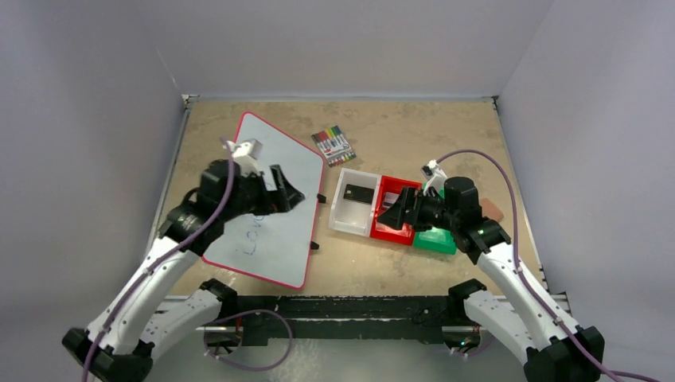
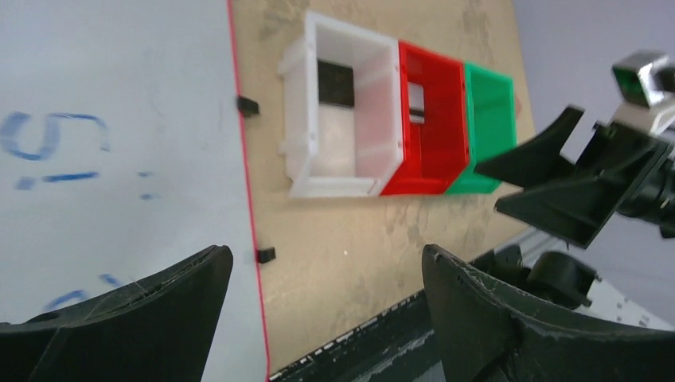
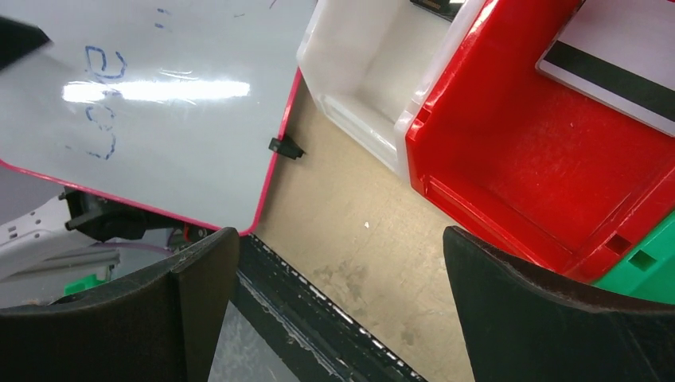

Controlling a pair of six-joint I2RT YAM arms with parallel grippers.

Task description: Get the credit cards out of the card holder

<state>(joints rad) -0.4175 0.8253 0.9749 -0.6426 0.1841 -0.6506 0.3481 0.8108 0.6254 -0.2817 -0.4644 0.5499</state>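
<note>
Top view: the left claw (image 1: pixel 293 193) hangs open and empty over the whiteboard (image 1: pixel 275 215), centre left. The right claw (image 1: pixel 396 211), spread wide and also empty, is over the red bin (image 1: pixel 390 185). A brown patch just right of the right wrist is probably the holder (image 1: pixel 492 208). It is mostly hidden and its long axis is unclear. It lies behind that claw, and the right arm is nearer.

Left wrist view: a black card (image 2: pixel 336 83) lies in the white bin (image 2: pixel 342 187), a striped card (image 2: pixel 415 103) in the red.

Right wrist view: the striped card sits upper right, slanting down-right.
</note>
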